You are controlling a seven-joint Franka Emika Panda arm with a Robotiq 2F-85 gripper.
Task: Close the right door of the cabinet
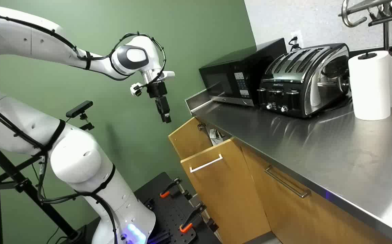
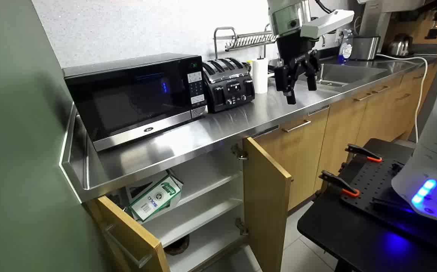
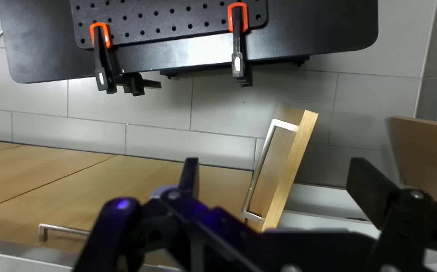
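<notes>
The right door [image 2: 265, 204] of the cabinet [image 2: 303, 151] is a light-brown panel standing swung open. In an exterior view its outer face [image 1: 221, 189] shows with a slim bar handle. In the wrist view the door [image 3: 288, 170] is seen from above, with its top edge and handle lying in the picture between the fingers. My gripper [image 2: 301, 94] is open and empty, pointing down, above the door's height and apart from it. The gripper also shows in an exterior view [image 1: 165, 118] and in the wrist view [image 3: 277, 177].
The left door [image 2: 128, 234] also stands open, with a box [image 2: 156, 198] on the shelf inside. A microwave [image 2: 135, 98], a toaster [image 2: 230, 87] and a paper towel roll [image 1: 370, 86] stand on the steel countertop [image 1: 318, 159]. A black table [image 3: 339, 26] with clamps faces the cabinet.
</notes>
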